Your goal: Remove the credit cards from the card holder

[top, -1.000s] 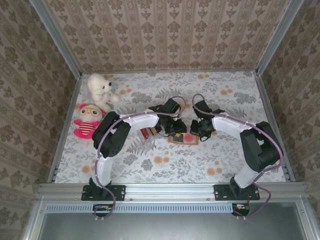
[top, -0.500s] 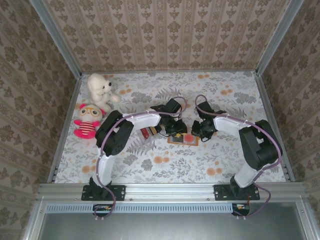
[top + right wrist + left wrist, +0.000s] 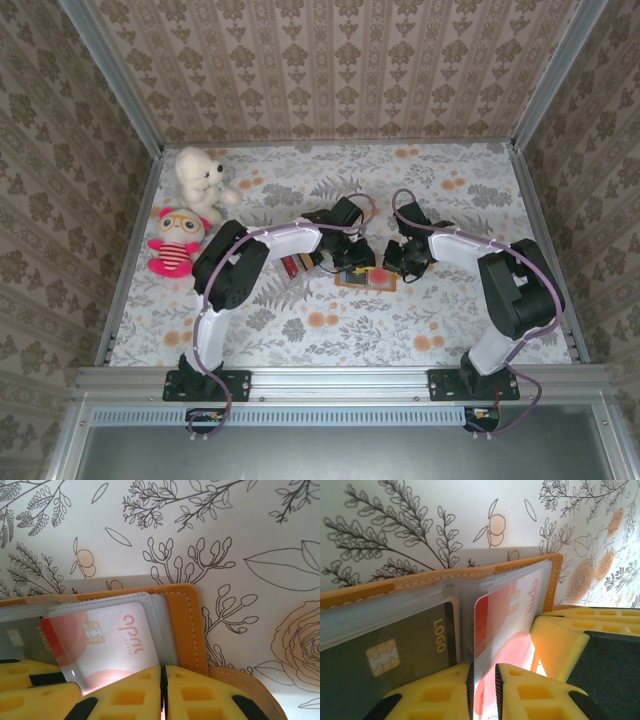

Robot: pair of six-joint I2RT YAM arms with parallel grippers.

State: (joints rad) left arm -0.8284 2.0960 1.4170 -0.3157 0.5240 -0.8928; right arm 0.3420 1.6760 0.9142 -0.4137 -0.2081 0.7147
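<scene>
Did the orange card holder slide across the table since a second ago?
No. The card holder lies in the same spot as before, just beyond the pair of orange flowers printed on the tablecloth.

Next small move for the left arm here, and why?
Probably close the left gripper on the edge of the red-and-white card, to slide it out of its clear pocket afterwards. Its fingers stand open on either side of that card's edge, not yet pinching it, most of the card sits inside the sleeve, and the right gripper steadies the card holder at its rim.
</scene>
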